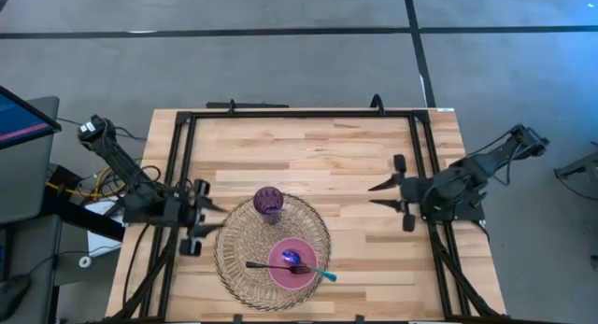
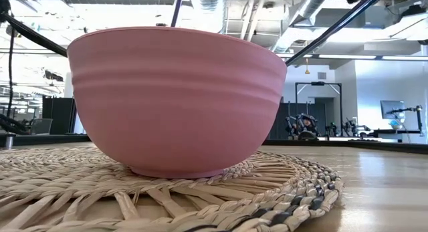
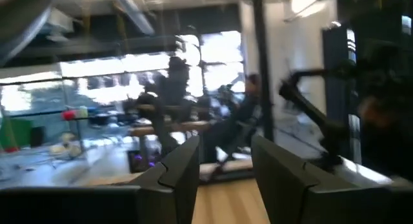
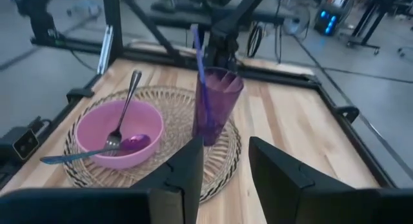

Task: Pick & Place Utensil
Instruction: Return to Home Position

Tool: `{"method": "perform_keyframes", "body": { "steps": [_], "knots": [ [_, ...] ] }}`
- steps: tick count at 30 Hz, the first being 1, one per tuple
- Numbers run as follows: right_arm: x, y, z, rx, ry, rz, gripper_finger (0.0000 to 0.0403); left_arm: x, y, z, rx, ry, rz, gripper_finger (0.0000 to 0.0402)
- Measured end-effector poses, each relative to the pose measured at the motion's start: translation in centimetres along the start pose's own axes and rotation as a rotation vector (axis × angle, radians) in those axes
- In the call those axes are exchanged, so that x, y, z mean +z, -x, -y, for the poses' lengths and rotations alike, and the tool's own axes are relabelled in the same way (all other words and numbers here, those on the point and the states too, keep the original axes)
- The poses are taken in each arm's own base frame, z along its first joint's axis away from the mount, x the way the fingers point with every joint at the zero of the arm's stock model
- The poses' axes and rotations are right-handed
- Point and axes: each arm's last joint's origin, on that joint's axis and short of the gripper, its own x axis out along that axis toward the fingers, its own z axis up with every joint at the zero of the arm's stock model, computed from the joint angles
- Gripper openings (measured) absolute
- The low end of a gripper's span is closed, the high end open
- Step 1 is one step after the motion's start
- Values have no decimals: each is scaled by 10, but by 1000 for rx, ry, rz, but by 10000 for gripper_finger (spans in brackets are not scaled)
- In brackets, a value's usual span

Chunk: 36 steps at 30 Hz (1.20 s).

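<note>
Blue spoon (image 1: 318, 273) lies in the pink bowl (image 1: 280, 279) beside a fork (image 1: 264, 265), with its handle jutting over the rim. The bowl sits on the woven mat (image 1: 238, 254) on the table (image 1: 355, 147), with the purple cup (image 1: 269, 202) upright on the same mat and the purple straw (image 4: 201, 62) standing in it. Left claw (image 1: 217, 219) hovers just off the mat's left edge, fingers spread and empty, while the right claw (image 1: 372, 195) hangs well apart on the other side, also spread and empty.
</note>
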Motion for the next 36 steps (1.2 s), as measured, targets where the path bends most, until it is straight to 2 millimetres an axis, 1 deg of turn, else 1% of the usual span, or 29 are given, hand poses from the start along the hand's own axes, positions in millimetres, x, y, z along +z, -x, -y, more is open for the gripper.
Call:
{"method": "perform_keyframes", "body": {
  "steps": [2,4,8,11,15,17,20,22,24,27,31,33,36],
  "knots": [
    [-9,10,5,0,-14,26,118,5,3,-9,29,-2,32,140],
    [-18,18,10,0,-27,49,118,10,9,-15,23,-22,61,140],
    [-42,34,17,6,-52,106,118,10,21,-25,12,-60,76,140],
    [-53,46,23,5,-72,180,118,-1,30,-28,-18,-73,74,140],
    [-61,61,32,3,-119,272,118,-23,41,-25,-131,-86,91,140],
    [-66,66,34,2,-133,297,118,-34,46,-24,-161,-78,85,140],
    [-77,69,36,-5,-116,332,118,-49,51,-24,-167,-79,64,140],
    [-82,64,33,-10,-87,323,118,-54,54,-25,-172,-81,62,140],
    [-84,63,32,12,-63,313,118,-55,56,-25,-189,-76,75,140],
    [-80,63,32,18,-68,327,118,-55,57,-24,-223,-74,93,140],
    [-82,64,32,19,-71,324,118,-59,56,-22,-234,-88,65,140],
    [-82,64,32,17,-69,317,118,-60,55,-24,-176,-89,36,140],
    [-84,63,32,16,-65,308,118,-62,55,-27,-28,-99,-30,140]
  ]
}}
